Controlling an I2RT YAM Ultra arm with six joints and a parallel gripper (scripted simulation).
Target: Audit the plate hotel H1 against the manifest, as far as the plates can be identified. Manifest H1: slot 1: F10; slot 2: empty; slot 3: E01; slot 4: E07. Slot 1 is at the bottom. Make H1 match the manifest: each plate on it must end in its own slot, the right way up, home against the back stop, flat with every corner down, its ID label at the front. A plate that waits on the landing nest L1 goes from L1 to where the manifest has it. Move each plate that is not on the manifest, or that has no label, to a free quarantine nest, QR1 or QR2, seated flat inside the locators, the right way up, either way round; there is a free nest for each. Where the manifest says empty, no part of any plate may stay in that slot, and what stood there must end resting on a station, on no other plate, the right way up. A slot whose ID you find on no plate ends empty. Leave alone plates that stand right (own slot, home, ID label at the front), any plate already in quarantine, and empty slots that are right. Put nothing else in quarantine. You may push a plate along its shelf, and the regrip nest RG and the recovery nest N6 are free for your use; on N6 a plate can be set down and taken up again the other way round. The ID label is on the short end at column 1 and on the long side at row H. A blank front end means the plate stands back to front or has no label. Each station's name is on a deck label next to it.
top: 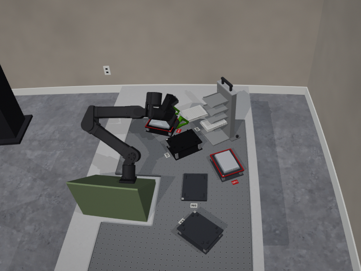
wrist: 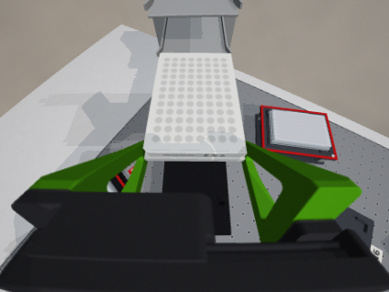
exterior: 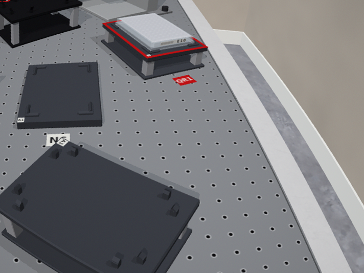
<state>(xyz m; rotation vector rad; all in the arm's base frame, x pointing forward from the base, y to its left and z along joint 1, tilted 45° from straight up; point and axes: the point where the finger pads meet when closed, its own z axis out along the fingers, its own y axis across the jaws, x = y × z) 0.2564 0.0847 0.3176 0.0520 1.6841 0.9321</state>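
The claw (wrist: pixel 194 158) holds the white plate (wrist: pixel 194 106) wide by its near end; cantilevered ahead, it could tip or snag entering the hotel (top: pixel 233 110).
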